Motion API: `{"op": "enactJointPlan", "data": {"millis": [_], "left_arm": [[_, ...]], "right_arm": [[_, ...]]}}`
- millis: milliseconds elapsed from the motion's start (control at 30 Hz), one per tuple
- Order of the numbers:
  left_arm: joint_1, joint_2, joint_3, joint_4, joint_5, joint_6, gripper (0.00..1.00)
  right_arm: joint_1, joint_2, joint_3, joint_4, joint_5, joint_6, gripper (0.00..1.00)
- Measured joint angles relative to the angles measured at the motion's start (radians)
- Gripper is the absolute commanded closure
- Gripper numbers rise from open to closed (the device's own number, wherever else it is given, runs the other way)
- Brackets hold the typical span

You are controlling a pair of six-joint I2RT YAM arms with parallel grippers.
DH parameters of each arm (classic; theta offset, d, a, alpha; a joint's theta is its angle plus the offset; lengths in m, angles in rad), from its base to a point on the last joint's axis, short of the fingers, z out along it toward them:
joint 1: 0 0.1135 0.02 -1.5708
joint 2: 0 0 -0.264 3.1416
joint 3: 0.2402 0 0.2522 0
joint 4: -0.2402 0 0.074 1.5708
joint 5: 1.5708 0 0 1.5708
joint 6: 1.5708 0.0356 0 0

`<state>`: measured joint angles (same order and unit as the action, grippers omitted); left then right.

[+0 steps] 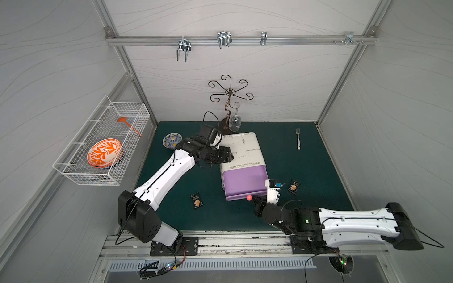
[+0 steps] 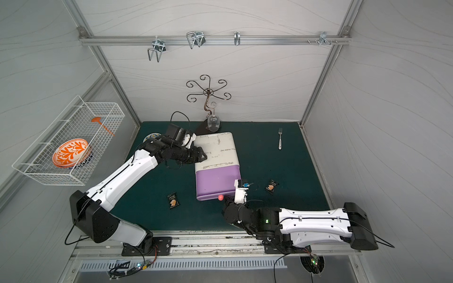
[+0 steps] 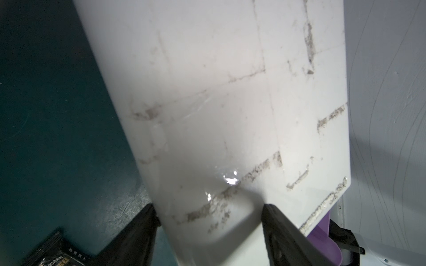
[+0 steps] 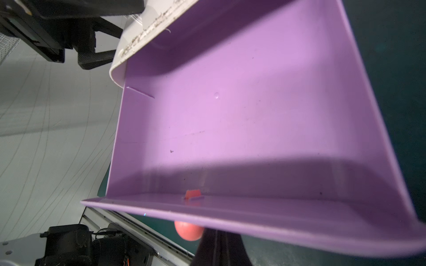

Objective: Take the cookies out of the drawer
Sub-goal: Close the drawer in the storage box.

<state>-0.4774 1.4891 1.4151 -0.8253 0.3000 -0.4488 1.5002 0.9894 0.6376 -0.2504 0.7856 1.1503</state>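
In both top views I count two cookies on the bench (image 1: pixel 318 159), their print too small to read: the left packet (image 1: pixel 196 201) and the right packet (image 2: pixel 271 186) flank the pulled-out drawer (image 1: pixel 245 181). In the left wrist view the left tool (image 3: pixel 207 207) stands spread astride the edge of the white case (image 3: pixel 230 92); the left packet, cut off, reads "CARE". In the right wrist view the right tool (image 4: pixel 219 239), closed, sits beside the red knob (image 4: pixel 189 230).

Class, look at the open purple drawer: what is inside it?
The pulled-out part of the purple drawer shows only its bare floor, with nothing lying on it. Its rear is hidden inside the white case.
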Motion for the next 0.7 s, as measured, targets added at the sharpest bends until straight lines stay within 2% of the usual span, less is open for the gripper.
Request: {"op": "enactJointPlan", "data": {"millis": [367,700], "left_arm": [[0.018,0.0,-0.005,0.004,0.031,0.009,0.24],[0.031,0.0,-0.018,0.015,0.06,0.012,0.24]], "right_arm": [[-0.158,0.025,0.013,0.071,-0.061,-0.079,1.0],[-0.281,0.154,0.098,0.167,-0.167,-0.155,1.0]]}}
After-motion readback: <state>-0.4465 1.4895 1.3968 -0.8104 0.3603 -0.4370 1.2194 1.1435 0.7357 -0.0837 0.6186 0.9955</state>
